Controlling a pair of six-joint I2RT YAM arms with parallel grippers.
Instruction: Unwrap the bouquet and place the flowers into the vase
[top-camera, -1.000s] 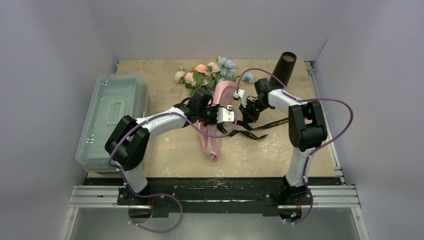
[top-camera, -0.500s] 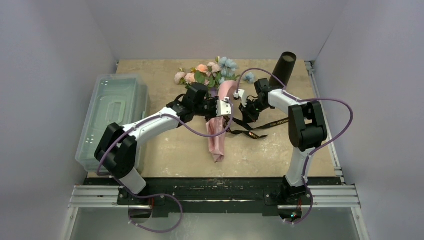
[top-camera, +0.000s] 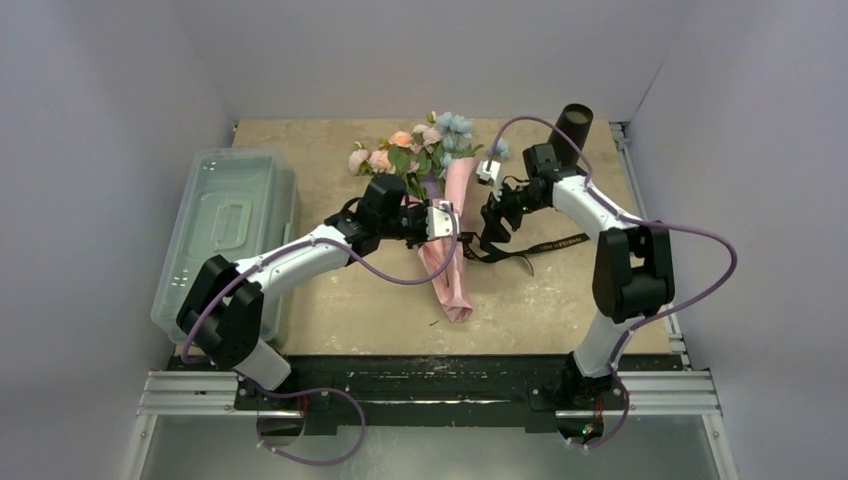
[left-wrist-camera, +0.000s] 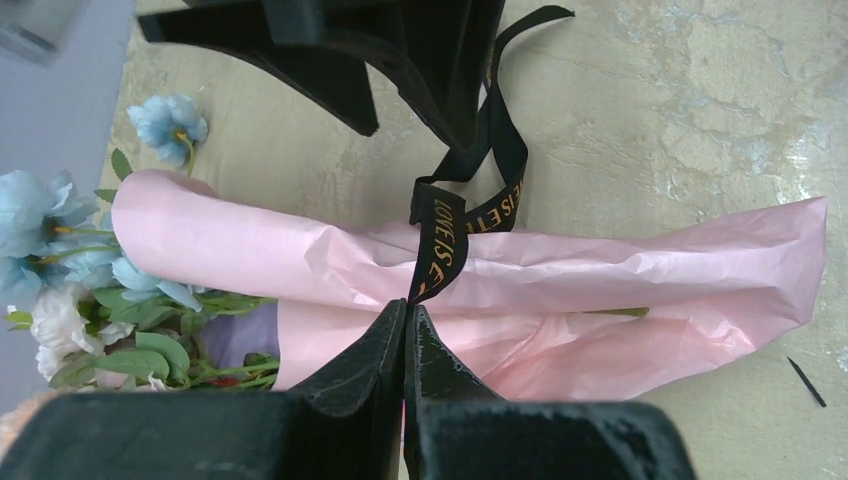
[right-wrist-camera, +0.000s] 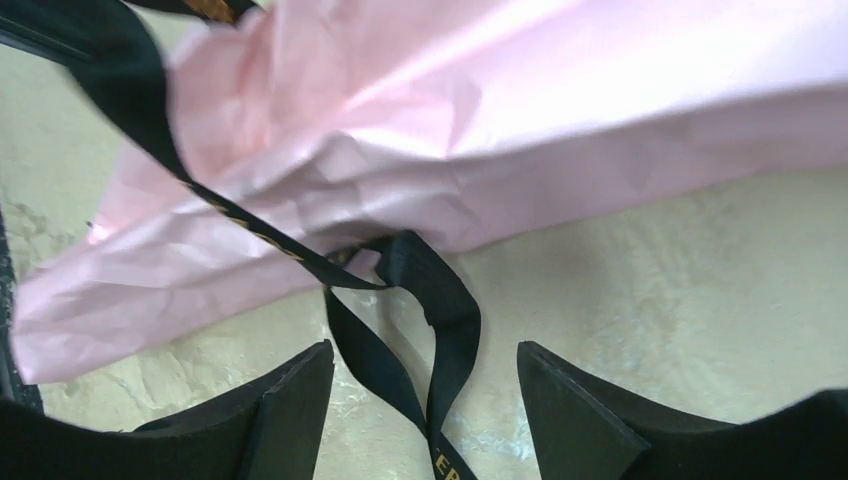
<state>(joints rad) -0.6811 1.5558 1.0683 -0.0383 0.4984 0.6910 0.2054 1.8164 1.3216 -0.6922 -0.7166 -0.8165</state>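
1. The bouquet (top-camera: 445, 200) lay in the middle of the table (top-camera: 340, 320), with blooms toward 12 o'clock and the paper tail toward 6.
2. The vase (top-camera: 572, 125) stood upright at 1 o'clock, well apart from it.
3. The left gripper (left-wrist-camera: 405, 322) was closed on the ribbon above the paper; I could not tell if it pinched paper.
4. The right gripper (right-wrist-camera: 425, 365) stood open over the ribbon (right-wrist-camera: 440, 310).
5. Risk: the ribbon could snag a finger and drag the bouquet, or a hard pull could tear the thin paper.

The bouquet (top-camera: 447, 275) is lying on the table (top-camera: 560, 300), the vase (top-camera: 573, 122) standing at its two o'clock, the bin (top-camera: 230, 225) at nine.
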